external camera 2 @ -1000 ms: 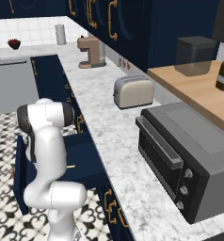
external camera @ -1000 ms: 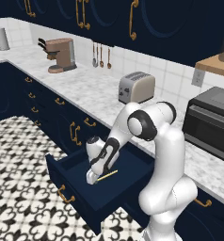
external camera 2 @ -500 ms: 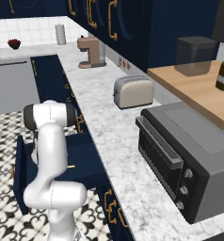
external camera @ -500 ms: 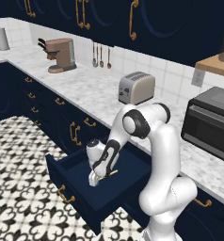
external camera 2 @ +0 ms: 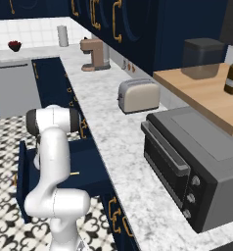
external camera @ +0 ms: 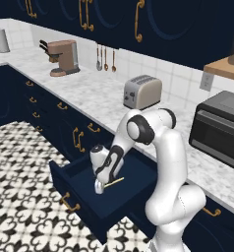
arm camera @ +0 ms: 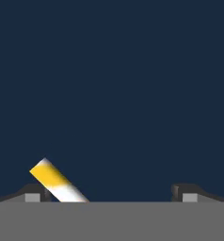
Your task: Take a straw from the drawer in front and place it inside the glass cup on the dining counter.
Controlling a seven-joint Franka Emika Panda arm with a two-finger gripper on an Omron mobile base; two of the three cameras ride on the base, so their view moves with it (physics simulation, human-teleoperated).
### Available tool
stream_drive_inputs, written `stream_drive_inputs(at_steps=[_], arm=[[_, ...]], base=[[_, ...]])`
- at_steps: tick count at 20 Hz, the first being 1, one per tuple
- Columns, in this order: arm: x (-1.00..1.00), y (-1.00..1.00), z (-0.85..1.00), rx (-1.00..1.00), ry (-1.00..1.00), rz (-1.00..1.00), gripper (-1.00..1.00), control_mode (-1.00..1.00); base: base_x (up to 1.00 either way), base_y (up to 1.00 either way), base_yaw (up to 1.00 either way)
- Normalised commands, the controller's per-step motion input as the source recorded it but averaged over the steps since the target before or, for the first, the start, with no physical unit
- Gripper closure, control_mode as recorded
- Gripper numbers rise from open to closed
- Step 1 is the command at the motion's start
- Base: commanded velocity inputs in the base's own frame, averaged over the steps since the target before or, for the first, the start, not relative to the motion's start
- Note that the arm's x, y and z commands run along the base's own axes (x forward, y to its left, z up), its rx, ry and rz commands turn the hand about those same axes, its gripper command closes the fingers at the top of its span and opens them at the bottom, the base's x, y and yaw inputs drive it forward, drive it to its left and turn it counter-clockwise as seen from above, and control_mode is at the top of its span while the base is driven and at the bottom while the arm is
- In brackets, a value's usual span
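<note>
The navy drawer (external camera: 77, 173) stands pulled out below the worktop, its dark blue floor bare apart from the straw (external camera: 115, 181), a thin pale-yellow stick lying flat. My gripper (external camera: 99, 187) points down inside the drawer at the straw's near end, open, holding nothing. In the hand view the straw (arm camera: 57, 183) slants just inside one fingertip (arm camera: 35, 192), and the gripper (arm camera: 109, 192) hovers close over the drawer floor (arm camera: 114, 94). From the right, my arm covers the hand, and a short bit of straw (external camera 2: 75, 173) shows in the drawer (external camera 2: 91, 164). The glass cup and the dining counter are out of view.
A curved brass handle (external camera: 70, 202) sits on the drawer front. On the marble worktop (external camera: 104, 93) stand a toaster (external camera: 142, 92), a coffee machine (external camera: 62, 56) and a dark oven (external camera: 222, 128). Patterned tile floor (external camera: 20, 197) lies in front of the drawer.
My hand has sunk lower into the drawer and drawn in over the straw's near end. The jaws have stayed wide and the straw has not moved.
</note>
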Motion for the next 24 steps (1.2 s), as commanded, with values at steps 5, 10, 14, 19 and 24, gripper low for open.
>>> stream_drive_inputs(at_steps=[5, 10, 14, 19, 24], arm=[[0.0, 0.0, -0.41, 0.01, 0.03, 0.08, 1.0, -1.0], [0.0, -0.02, -0.21, 0.06, 0.01, 0.06, 1.0, -1.0], [-0.01, 0.0, -0.04, 0.08, 0.0, 0.07, 1.0, -1.0], [-0.04, 0.0, 0.19, 0.1, -0.01, 0.05, 1.0, -1.0], [-0.61, 0.02, 0.99, 0.19, -0.02, 0.0, 1.0, -1.0]], base=[[0.0, 0.0, 0.0], [0.0, 0.0, 0.0], [0.0, 0.0, 0.0], [0.0, 0.0, 0.0], [0.0, 0.0, 0.0]])
